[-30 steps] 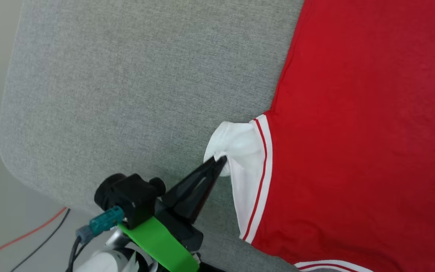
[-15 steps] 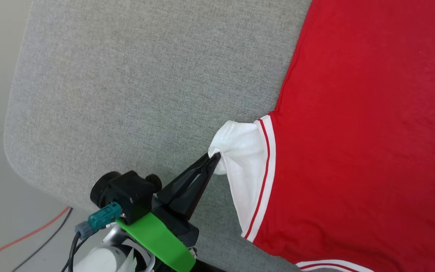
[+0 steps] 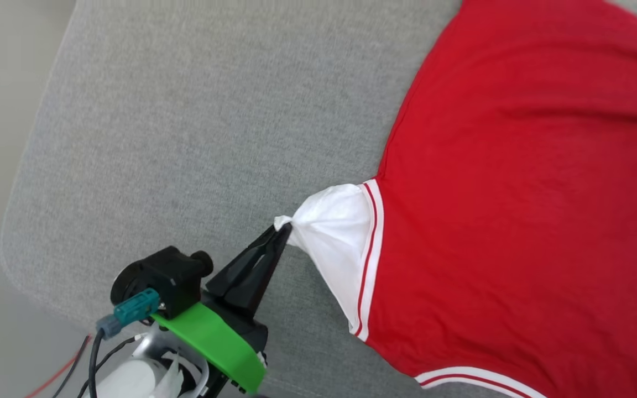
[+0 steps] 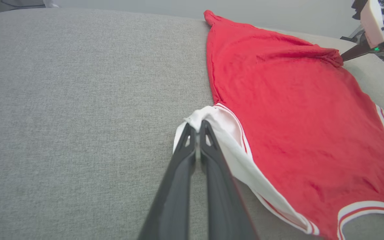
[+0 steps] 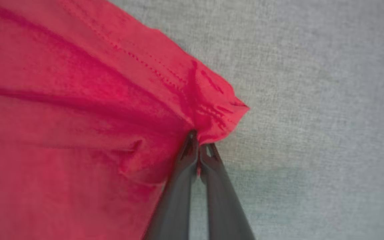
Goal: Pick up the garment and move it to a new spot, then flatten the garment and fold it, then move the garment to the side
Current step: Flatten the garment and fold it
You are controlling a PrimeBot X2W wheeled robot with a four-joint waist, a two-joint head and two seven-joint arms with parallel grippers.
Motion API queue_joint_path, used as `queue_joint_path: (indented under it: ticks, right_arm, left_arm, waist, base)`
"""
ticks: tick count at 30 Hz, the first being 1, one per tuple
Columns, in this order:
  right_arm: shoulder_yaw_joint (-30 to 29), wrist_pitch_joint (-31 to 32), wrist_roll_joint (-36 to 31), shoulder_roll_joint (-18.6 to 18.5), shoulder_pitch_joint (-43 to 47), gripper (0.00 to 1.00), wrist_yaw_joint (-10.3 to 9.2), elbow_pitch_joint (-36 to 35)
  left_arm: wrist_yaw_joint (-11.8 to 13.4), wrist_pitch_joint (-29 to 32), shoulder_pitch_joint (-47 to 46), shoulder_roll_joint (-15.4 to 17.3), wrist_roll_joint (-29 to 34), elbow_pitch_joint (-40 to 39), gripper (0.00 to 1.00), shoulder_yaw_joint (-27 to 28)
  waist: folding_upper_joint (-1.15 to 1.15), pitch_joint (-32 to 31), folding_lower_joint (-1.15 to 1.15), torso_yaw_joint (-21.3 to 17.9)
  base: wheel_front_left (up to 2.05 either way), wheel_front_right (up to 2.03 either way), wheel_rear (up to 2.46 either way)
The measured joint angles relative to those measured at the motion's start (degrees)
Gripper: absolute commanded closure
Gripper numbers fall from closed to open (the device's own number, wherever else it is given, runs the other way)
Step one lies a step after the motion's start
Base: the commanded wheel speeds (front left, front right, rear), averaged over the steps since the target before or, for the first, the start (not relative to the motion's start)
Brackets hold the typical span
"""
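Observation:
The garment (image 3: pixel 517 193) lies plain red side up on the grey cushion (image 3: pixel 213 121), filling the right half of the head view. Its white sleeve (image 3: pixel 332 232) with red-striped trim is drawn out to a point toward the lower left. My left gripper (image 3: pixel 282 229) is shut on the sleeve's tip, and the left wrist view shows white cloth (image 4: pixel 208 115) pinched between the fingers (image 4: pixel 182 156). In the right wrist view my right gripper (image 5: pixel 197 140) is shut on a bunched red hem corner (image 5: pixel 212 110). The left wrist view has that gripper (image 4: pixel 343 56) at the garment's far right corner.
The cushion's rounded corner and edge (image 3: pixel 11 254) run down the left of the head view, with pale floor beyond. Red and black cables (image 3: pixel 69 365) lie on the floor by my left arm. Bare grey cushion spreads left of the garment.
My left gripper has pulled the sleeve tip a little leftward and up, stretching the sleeve from a loose fold into a taut point. The head camera has shifted too, showing more of the garment's top edge.

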Motion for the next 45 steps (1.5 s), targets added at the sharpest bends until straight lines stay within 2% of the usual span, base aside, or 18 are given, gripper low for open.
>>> queue_joint_path:
  ticks: [8, 18, 26, 33, 37, 38, 39, 45]
  right_arm:
    - [-1.79, -3.38, 5.66, 2.45, 16.28, 1.00, 0.00, -3.74]
    - [-3.28, -2.48, 8.98, 4.57, 32.67, 1.00, 0.00, -12.33]
    - [-4.74, -2.58, 9.45, 8.76, 41.48, 1.00, 0.00, -18.07]
    - [-5.38, -4.10, 9.48, 12.44, 46.14, 1.00, 0.00, -18.91]
    - [-5.19, -4.87, 9.48, 13.25, 47.15, 1.00, 0.00, -18.62]
    - [-4.92, -5.31, 9.51, 13.23, 47.15, 0.84, 0.00, -18.60]
    - [-4.45, -6.08, 9.68, 13.08, 47.15, 0.00, 0.00, -18.72]
    - [-3.02, -8.77, 11.99, 10.51, 45.49, 0.00, 0.00, -20.27]
  left_arm:
    - [1.02, 0.26, 3.16, 1.34, -1.18, 1.75, 1.00, 0.44]
    - [1.94, -0.45, 6.23, 1.54, -3.44, 4.75, 1.00, 0.48]
    - [1.93, -3.41, 6.73, -0.96, -4.71, 8.06, 1.00, 0.75]
    - [1.91, -6.37, 6.75, -3.70, -5.81, 11.38, 1.00, 1.13]
    - [1.90, -7.15, 6.62, -4.99, -6.15, 12.66, 1.00, 0.91]
    - [1.86, -7.37, 6.62, -5.21, -6.15, 12.93, 1.00, 0.86]
    - [1.79, -7.60, 6.57, -5.42, -6.15, 13.07, 1.00, 0.81]
    - [1.41, -7.65, 5.76, -5.77, -6.08, 13.43, 1.00, 0.66]
  waist:
    - [0.00, -7.79, 0.00, -2.87]
    - [0.00, -17.38, 0.00, -6.43]
    - [0.00, -22.12, -0.01, -9.60]
    - [0.00, -23.74, 0.00, -11.76]
    - [0.00, -23.79, 0.00, -12.23]
    - [0.00, -23.66, 0.00, -12.26]
    - [0.00, -23.47, -0.01, -12.26]
    - [0.00, -22.06, 0.00, -11.89]
  base:
    - [0.00, 0.00, 0.00]
    - [0.00, 0.00, 0.00]
    - [0.00, 0.00, 0.00]
    - [0.00, 0.00, 0.00]
    - [0.00, 0.00, 0.00]
    - [0.00, 0.00, 0.00]
    - [0.00, 0.00, 0.00]
    - [0.00, 0.00, 0.00]
